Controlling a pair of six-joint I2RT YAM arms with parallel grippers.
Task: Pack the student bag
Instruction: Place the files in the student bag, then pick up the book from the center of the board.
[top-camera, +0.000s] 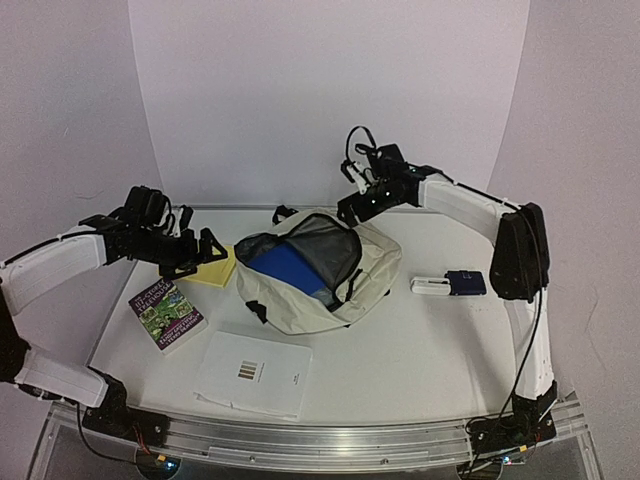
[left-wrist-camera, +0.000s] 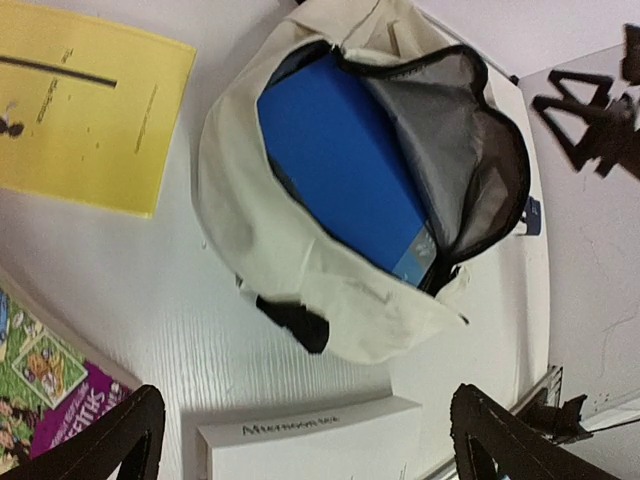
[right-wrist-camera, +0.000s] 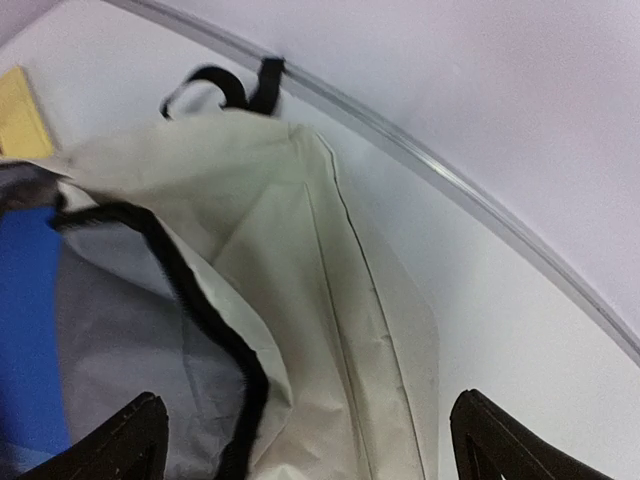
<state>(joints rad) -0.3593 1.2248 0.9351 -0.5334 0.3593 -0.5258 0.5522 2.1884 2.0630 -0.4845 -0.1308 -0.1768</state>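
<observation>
The student bag lies in the middle of the table, a cream backpack with its black-zippered mouth gaping and grey lining showing. A blue book sits partly inside the opening. My left gripper hovers to the left of the bag, open, with nothing between its fingers; its wrist view looks down on the bag and the blue book. My right gripper hangs over the bag's far edge, open and holding nothing. Below it lie cream fabric and the zipper rim.
A yellow book lies left of the bag, a purple and green book nearer the front left, and a white book at the front. A small white and blue item sits to the right. The bag's black strap reaches the table's far rim.
</observation>
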